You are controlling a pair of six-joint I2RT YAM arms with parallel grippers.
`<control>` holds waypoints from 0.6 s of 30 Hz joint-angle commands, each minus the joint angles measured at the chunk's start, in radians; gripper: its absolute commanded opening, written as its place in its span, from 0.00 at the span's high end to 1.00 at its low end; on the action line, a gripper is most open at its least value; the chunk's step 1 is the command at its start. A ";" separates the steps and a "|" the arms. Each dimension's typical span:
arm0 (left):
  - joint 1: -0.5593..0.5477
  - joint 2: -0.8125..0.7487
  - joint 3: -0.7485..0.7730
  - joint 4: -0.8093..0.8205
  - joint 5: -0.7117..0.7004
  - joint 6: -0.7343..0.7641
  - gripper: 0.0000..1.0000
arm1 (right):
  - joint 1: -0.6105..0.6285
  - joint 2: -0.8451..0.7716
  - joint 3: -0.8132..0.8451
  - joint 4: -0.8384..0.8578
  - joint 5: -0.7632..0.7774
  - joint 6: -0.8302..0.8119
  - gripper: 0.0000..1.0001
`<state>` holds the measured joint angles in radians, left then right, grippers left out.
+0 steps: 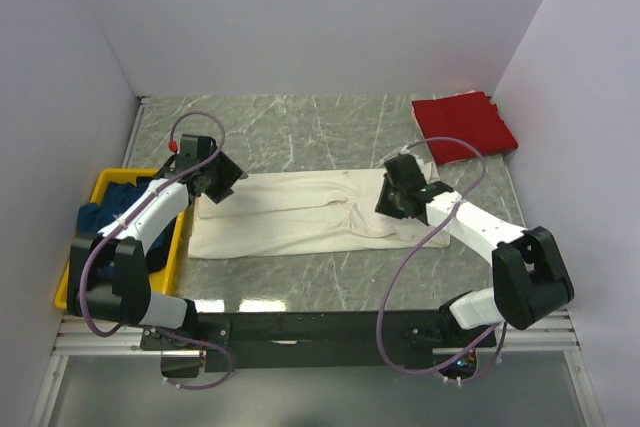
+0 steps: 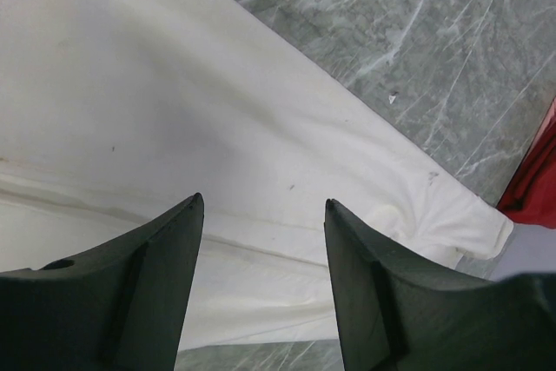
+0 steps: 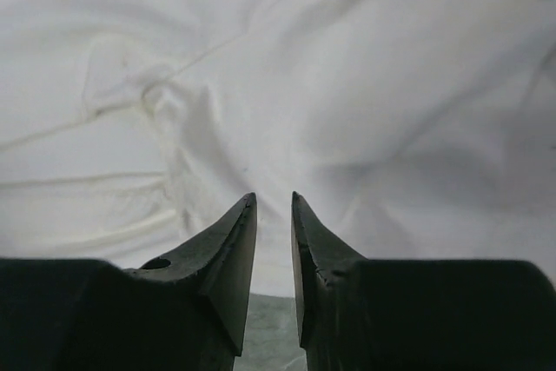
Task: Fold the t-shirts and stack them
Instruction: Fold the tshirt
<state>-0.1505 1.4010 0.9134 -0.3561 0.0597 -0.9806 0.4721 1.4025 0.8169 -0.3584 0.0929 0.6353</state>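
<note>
The cream-white t-shirt (image 1: 290,217) lies flat across the middle of the table, folded lengthwise into a long band. My left gripper (image 1: 222,179) is over its left end, open and empty, and the cloth (image 2: 174,84) shows between the wide-apart fingers (image 2: 263,202). My right gripper (image 1: 400,197) is over the shirt's right end; its jaws (image 3: 274,197) stand only a narrow gap apart with nothing between them, above wrinkled cloth (image 3: 347,67). The red t-shirt (image 1: 463,125) lies folded at the back right. The dark blue t-shirt (image 1: 110,209) is bunched in the tray.
A yellow plastic tray (image 1: 100,182) sits at the left table edge beside my left arm. White walls close in the table at the back and sides. A corner of the red shirt (image 2: 539,180) shows in the left wrist view.
</note>
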 commanded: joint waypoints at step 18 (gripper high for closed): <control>-0.004 -0.036 -0.004 0.013 0.035 0.040 0.37 | -0.155 -0.161 -0.180 -0.043 -0.042 0.098 0.70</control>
<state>-0.1505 1.3972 0.9031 -0.3565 0.0761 -0.9722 0.3244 1.3106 0.6018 -0.3271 0.0334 0.7109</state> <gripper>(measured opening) 0.633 0.298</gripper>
